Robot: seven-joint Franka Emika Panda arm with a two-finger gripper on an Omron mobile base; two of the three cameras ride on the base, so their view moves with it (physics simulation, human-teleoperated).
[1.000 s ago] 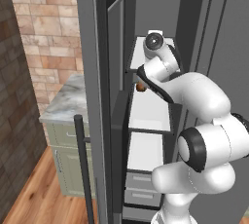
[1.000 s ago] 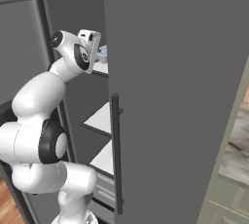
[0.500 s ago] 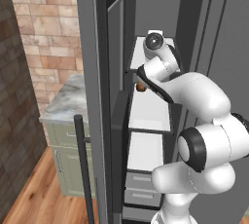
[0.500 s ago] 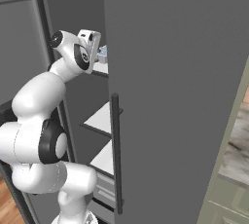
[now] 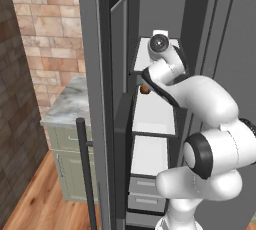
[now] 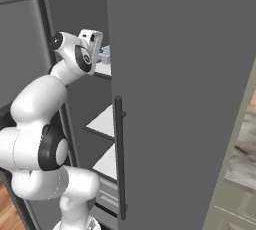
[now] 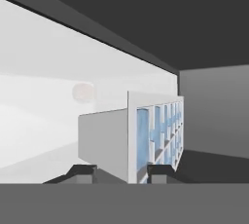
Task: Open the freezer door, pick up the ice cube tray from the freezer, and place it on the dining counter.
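The step in hand looks like the grasp of the ice cube tray (image 7: 155, 138) inside the freezer (image 5: 170, 39), with the freezer door (image 5: 102, 109) already swung wide. In the hand view the two dark fingertips (image 7: 81, 171) rise at the bottom with the tray's near end standing between them, so the hand (image 7: 120, 172) is spread around it; whether the pads already touch its walls I cannot tell. To do this well, the fingers should go a little deeper along the tray before they press together, so the grip lands on solid wall and not just the near lip. The hand should then lift slightly and draw straight back out past the door edge.

The tray lies on the upper white shelf (image 7: 39, 121), just ahead of the hand, its blue-and-white cells running away toward the shelf's far right edge. In the right base view the tray (image 6: 105, 54) peeks out just beyond the wrist. A small brown round item (image 5: 145, 89) sits on the shelf below.
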